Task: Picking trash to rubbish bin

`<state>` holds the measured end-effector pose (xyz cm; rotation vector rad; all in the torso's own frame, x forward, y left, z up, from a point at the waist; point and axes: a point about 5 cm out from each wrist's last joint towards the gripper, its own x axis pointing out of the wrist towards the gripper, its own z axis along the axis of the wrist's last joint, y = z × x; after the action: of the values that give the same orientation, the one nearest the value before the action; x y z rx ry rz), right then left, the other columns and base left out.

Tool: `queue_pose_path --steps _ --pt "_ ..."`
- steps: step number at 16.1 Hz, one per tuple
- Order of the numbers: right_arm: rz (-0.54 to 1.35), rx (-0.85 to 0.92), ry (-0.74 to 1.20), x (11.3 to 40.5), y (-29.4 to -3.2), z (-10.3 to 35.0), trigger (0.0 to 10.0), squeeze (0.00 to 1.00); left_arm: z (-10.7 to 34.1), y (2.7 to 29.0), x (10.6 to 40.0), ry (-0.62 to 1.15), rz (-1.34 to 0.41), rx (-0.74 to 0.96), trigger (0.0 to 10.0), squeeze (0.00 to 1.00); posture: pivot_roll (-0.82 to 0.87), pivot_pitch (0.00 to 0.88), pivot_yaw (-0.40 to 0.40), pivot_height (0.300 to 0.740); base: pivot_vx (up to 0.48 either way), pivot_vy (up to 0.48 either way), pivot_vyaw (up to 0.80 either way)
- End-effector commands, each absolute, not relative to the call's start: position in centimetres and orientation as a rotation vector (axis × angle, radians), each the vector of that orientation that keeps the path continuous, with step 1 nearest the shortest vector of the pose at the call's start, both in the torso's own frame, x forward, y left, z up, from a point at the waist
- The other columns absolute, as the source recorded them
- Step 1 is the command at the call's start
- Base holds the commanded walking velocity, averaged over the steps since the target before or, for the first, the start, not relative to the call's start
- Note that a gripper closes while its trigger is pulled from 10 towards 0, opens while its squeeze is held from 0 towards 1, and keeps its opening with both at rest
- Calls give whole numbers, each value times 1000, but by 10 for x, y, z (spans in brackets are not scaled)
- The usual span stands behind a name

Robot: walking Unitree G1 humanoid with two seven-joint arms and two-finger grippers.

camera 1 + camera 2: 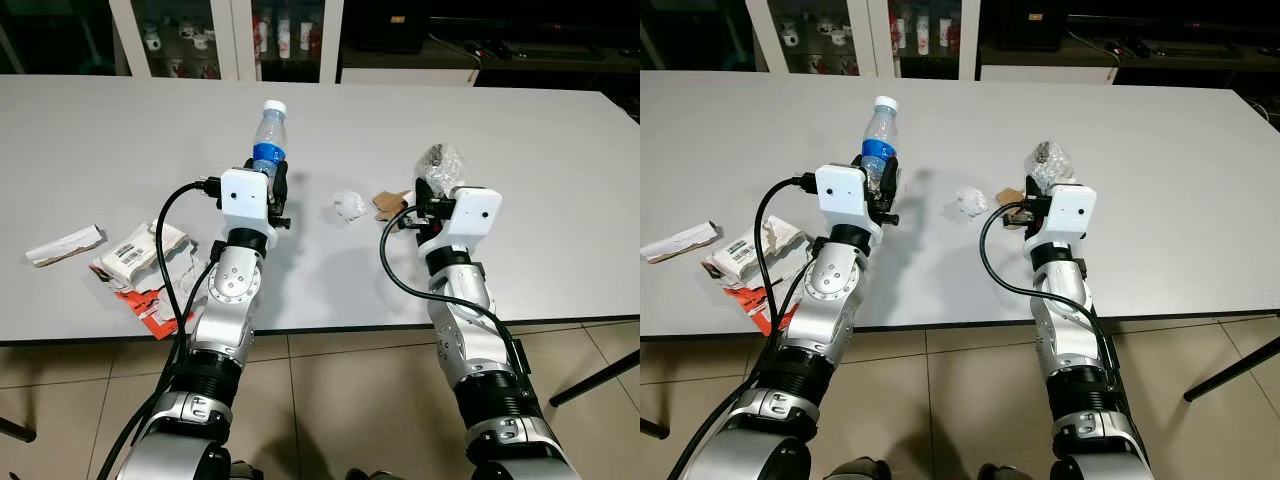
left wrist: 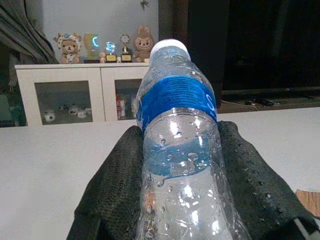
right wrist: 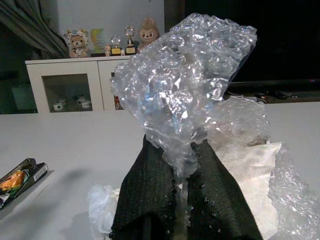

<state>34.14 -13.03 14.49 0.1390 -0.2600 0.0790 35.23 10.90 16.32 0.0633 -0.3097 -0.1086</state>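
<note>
Now left pincer (image 1: 277, 190) gripping bottle (image 1: 268, 142), right pincer (image 1: 428, 200) pinching bubble wrap (image 1: 440, 163)

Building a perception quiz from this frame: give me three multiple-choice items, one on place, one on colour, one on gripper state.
1. Where does the small white crumpled wad lie?
A. on the table between the two grippers
B. on the floor
C. on top of the bottle

2. What colour is the bottle's label?
A. red
B. blue
C. yellow

3. What is the right gripper doing?
A. hanging open over bare table
B. clamped on a bottle
C. clamped on a clump of bubble wrap

Answers:
1 A: the wad sits on the white table, between the left gripper and the right one.
2 B: the plastic bottle in the left gripper's jaws carries a blue band under a white cap.
3 C: the bubble wrap is pinched between the black jaws and rises above them.
</note>
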Motion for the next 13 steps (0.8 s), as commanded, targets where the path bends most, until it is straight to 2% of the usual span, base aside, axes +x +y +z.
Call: queue_pose_path --steps 1,13 --pt "73 144 -262 341 -132 144 10000 0 159 106 350 -306 -116 65 10000 0 -3 22 -57 740 0 0 0" --pt "76 155 -245 341 -129 143 10000 0 157 101 350 -294 -137 79 10000 0 -7 0 -51 740 -273 0 0"
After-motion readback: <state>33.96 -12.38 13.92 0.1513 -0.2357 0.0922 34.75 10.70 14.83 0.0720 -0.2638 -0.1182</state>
